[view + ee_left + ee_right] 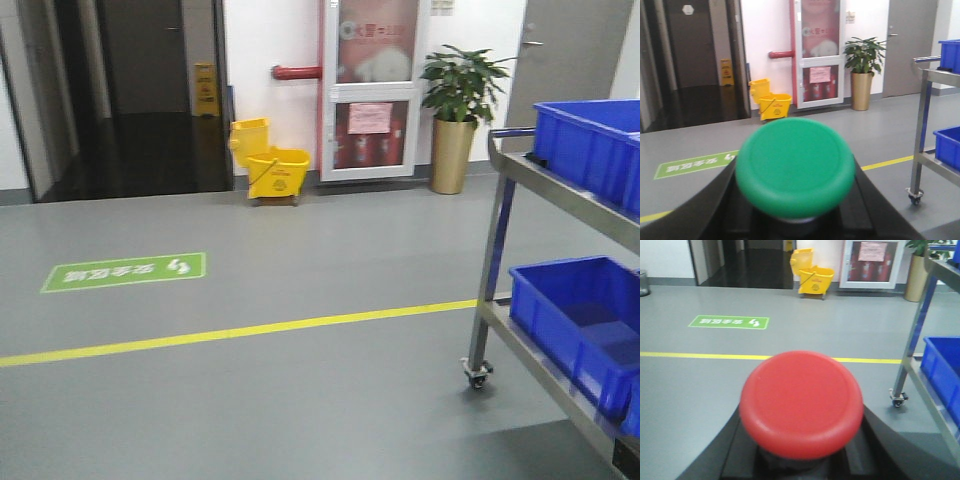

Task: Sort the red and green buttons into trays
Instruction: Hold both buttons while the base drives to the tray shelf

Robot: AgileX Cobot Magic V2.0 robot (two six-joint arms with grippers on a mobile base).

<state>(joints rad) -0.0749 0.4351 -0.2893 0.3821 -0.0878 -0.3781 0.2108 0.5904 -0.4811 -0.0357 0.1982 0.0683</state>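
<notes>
Gripping the green button (pixel 796 167), the left hand (pixel 796 222) is closed on the black block under the cap, and its dark fingers (pixel 680 215) sit tight against it on either side. The right hand (pixel 800 462) is closed the same way on the red button (pixel 801 402), with matte black fingers (pixel 890 445) flanking its body. Both buttons are held up off the grey floor (pixel 300 400), each filling the lower middle of its wrist view.

A green rectangular floor sign (pixel 124 271) carries white characters and a pair of footprint marks. It lies upside down to the cameras and I cannot read it. A pink notice (pixel 369 117) is stuck on the white-framed glass door (pixel 372 90), with a reddish poster bearing pale characters above it; both are too blurred to read. The yellow mop bucket (pixel 270 165) shows a dark printed patch that is also unreadable, and a yellow caution sign (pixel 205 90) stands in the dark corridor.

Both caps are smooth, round, shallow domes with a soft plastic sheen. The floor is flat and matte, crossed by a thin yellow line (pixel 240 330). A leafy plant (pixel 460 85) stands in a tall brassy pot (pixel 452 155). At the right, a steel cart (pixel 495 240) on castors holds glossy blue crates (pixel 585 145) on two shelves.
</notes>
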